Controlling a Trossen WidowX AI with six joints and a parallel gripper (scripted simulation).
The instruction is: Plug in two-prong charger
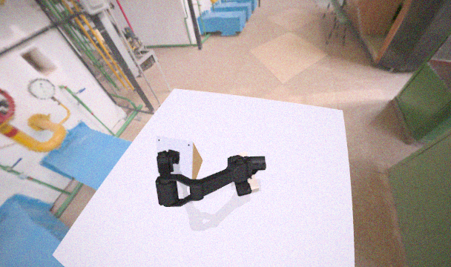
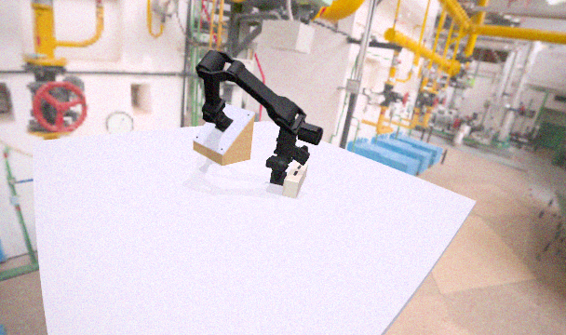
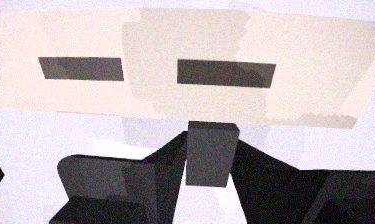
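two dark slots face the black parallel-jaw gripper (image 3: 208, 187) — it clamps the small dark-grey block charger (image 3: 211, 152), top edge against the cream plastic power strip (image 3: 308, 65). rigid, light, likely slippery — grip mid-body.

The power strip (image 3: 188, 65) lies on the table (image 2: 171, 261). The charger (image 3: 211, 152) sits between the gripper (image 3: 208, 170) fingers, right in front of the strip, under its right outlet (image 3: 226, 73).
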